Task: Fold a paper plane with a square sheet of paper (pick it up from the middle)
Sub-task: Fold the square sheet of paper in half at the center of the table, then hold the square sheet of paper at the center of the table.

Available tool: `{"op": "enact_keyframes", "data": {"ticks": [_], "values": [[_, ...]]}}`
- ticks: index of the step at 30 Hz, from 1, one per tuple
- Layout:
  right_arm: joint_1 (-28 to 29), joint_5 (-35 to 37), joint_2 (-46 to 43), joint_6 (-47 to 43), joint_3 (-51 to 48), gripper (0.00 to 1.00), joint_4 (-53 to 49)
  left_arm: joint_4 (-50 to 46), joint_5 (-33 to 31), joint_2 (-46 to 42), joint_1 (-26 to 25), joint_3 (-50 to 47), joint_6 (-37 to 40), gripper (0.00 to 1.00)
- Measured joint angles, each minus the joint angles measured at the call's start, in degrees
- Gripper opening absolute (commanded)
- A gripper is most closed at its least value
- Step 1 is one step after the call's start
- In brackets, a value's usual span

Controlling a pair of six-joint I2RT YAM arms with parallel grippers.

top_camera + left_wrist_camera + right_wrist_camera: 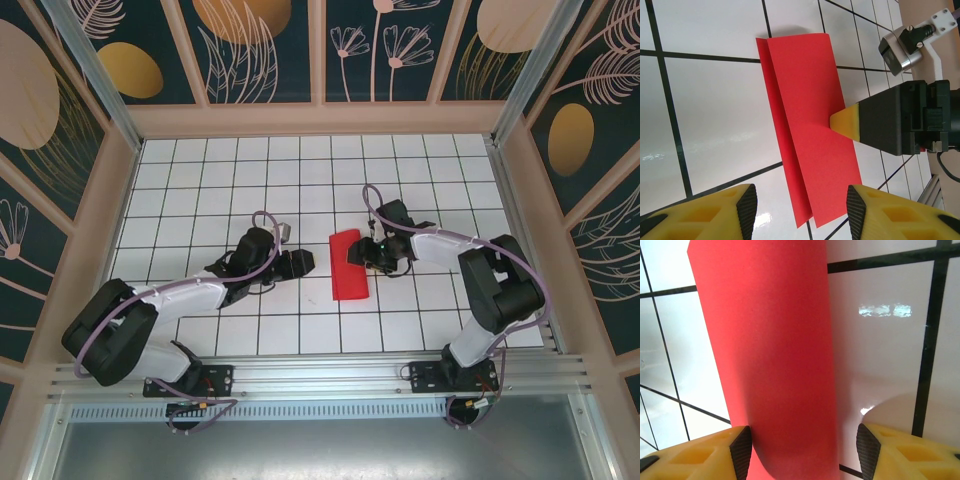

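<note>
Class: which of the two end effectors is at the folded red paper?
The right end effector: its yellow fingertip overlaps the edge of the red paper, while the left end effector stands off across white tile.

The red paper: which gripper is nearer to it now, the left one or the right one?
Right. The right gripper reaches its fingers over the red paper from the paper's right side. The left gripper lies to the paper's left, with a gap between them.
</note>
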Motion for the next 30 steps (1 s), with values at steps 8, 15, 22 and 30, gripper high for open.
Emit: {"op": "enact_keyframes", "data": {"ticks": [8, 15, 22, 30], "values": [[0.6, 0.9, 0.3, 1.7, 0.0, 0.61, 0.6, 0.3, 0.0, 0.8, -0.2, 0.1, 0.0, 0.53], [1.2, 1.8, 0.4, 1.9, 0.3, 0.62, 0.5, 1.4, 0.2, 2.1, -0.2, 0.7, 0.0, 0.52], [1.8, 3.2, 0.8, 3.2, 1.0, 0.63, -0.1, 1.4, 0.3, 2.7, -0.2, 1.4, 0.0, 0.52], [2.9, 5.0, 1.0, 3.5, 1.9, 0.65, -1.2, 1.8, 0.7, 3.3, -0.2, 1.5, 0.0, 0.51]]}}
